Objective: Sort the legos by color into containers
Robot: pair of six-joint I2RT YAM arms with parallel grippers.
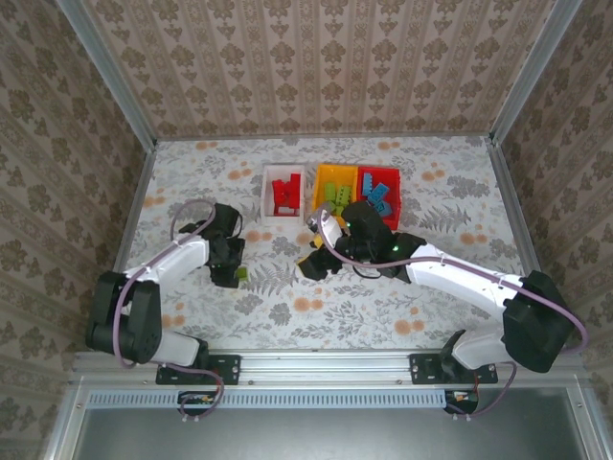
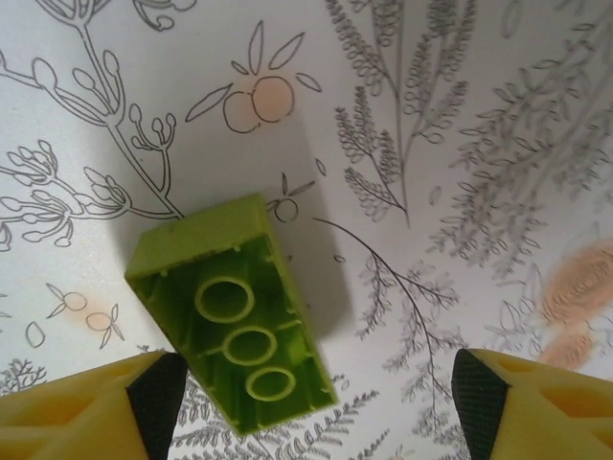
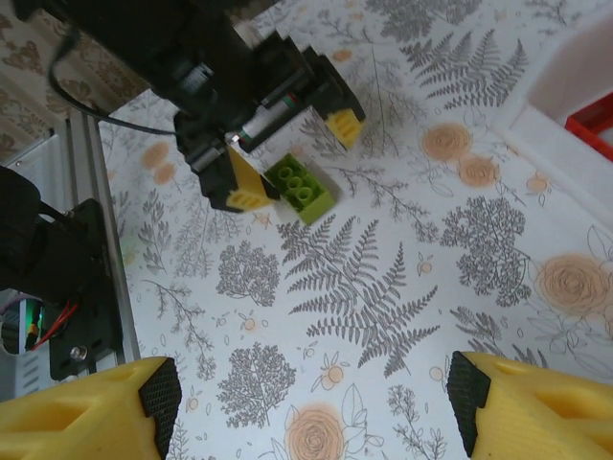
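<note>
Beneath left gripper (image 2: 316,398), lime lego (image 2: 235,321)

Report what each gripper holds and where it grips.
Nothing is held. The lime brick lies between the left gripper's open fingers; right gripper open too.

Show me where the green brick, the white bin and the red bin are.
green brick (image 2: 247,340): left wrist view, its hollow underside.
white bin (image 1: 284,220): top view, its near wall.
red bin (image 1: 395,213): top view, its right wall.
</note>
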